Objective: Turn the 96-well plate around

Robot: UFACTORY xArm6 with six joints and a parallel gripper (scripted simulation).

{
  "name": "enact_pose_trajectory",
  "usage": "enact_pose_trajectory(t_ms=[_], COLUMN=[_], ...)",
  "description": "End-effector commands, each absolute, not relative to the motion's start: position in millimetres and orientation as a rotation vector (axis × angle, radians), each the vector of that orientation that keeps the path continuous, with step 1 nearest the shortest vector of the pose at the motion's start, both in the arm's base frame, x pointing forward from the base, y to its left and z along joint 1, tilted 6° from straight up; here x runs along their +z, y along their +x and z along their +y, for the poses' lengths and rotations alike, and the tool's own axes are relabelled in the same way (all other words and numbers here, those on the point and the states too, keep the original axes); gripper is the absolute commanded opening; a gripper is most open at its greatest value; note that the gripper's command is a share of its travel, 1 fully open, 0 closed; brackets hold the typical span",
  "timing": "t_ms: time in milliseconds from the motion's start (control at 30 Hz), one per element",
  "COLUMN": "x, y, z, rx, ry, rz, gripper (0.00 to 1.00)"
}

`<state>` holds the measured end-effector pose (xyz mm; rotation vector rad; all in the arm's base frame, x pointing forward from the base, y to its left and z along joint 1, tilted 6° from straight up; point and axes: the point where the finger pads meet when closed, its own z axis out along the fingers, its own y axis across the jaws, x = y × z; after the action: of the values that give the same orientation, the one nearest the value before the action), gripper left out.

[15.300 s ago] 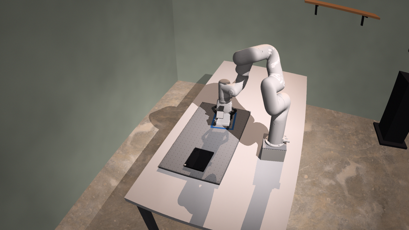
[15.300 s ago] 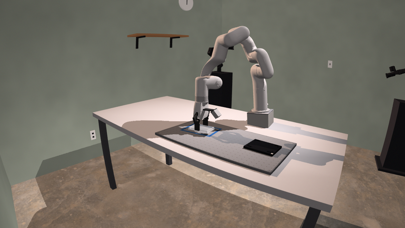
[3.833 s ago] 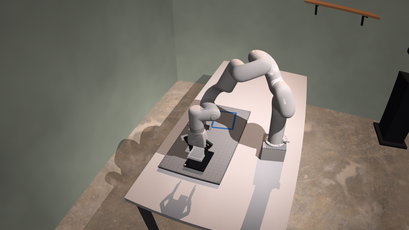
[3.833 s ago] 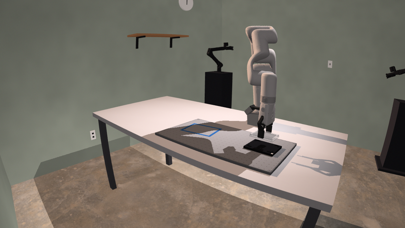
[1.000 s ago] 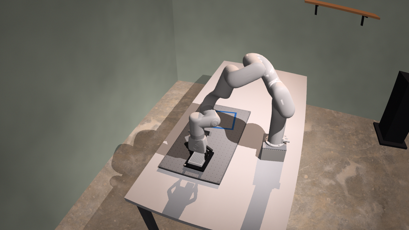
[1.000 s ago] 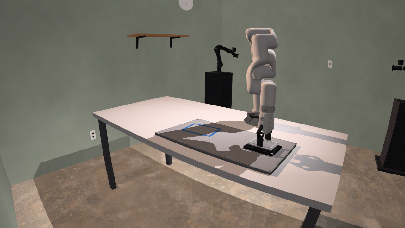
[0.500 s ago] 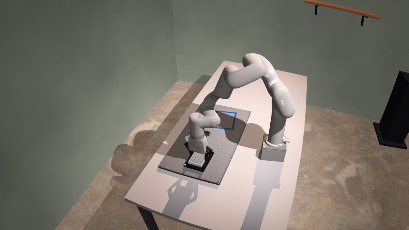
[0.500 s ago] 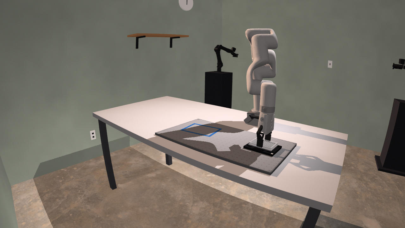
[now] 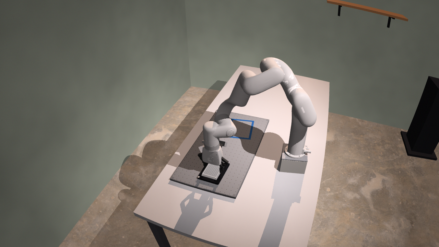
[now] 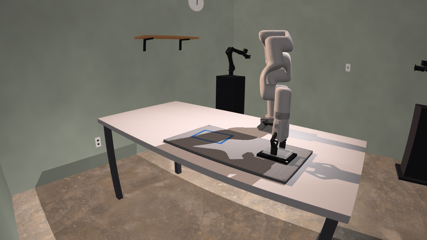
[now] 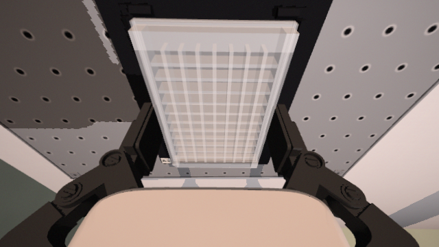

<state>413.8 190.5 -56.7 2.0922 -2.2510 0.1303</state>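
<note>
1. Black two-fingered gripper (image 11: 214,134) on the white arm: points straight down and is clamped on the plate. One dark finger pad (image 11: 145,132) presses each long side, about midway along it.
2. Clear plastic 96-well plate (image 11: 212,99): held between the pads directly under the gripper. Its long axis runs away from the wrist camera, square to the line between the fingers. It sits low over the nest; whether it is lifted or touching cannot be told. The cut corner is not discernible.
3. Black rectangular plate nest N1 (image 11: 113,51): lies directly below the plate on the deck, its long sides aligned with the plate's.
4. Grey perforated deck board (image 9: 245,159): carries the nest near one end.
5. Blue taped outline of bench spot B1 (image 10: 222,142): lies at the deck's other end, well apart from the nest. Judged: the half turn pivots about the gripper's vertical axis.
</note>
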Motion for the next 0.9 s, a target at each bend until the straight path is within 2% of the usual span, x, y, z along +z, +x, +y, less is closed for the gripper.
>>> enact_pose_trajectory(t_ms=[0,33,867], x=[-55.8,-56.4,-56.4], y=[415.3,415.3,415.4], z=[191.4,191.3,191.3], rx=[0.132,0.132,0.132], ry=[2.095,2.095,2.095], rz=[-2.254,-2.254,-2.254], gripper=[0.0,1.0,1.0])
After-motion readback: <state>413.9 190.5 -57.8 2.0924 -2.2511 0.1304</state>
